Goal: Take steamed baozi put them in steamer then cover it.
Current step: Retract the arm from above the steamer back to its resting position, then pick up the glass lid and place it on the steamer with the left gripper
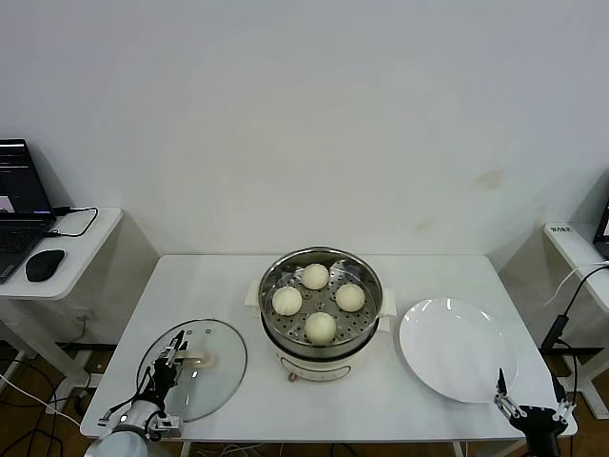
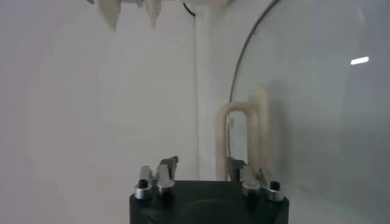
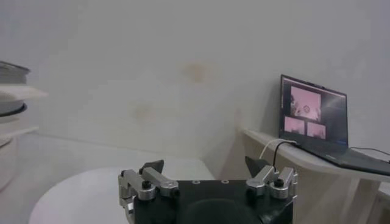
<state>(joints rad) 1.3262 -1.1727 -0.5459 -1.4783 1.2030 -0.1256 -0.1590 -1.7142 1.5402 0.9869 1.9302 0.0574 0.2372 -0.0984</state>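
We see 4 baozi [image 1: 320, 300] in steamer [image 1: 321, 314], centre of head view. Cover [image 1: 193, 369] flat on table [image 1: 190, 286], lower left, apart from steamer. Left gripper [image 1: 175, 357] over cover handle [image 2: 245, 137], fingers straddling it; grip has not closed yet. Right gripper [image 1: 528, 405] at lower right edge, jaws wide apart, holding nothing, beside plate [image 1: 459, 348].

Four baozi [image 1: 318, 302] in the central steamer [image 1: 321, 354]; cover [image 1: 193, 369] left, plate [image 1: 458, 348] right.
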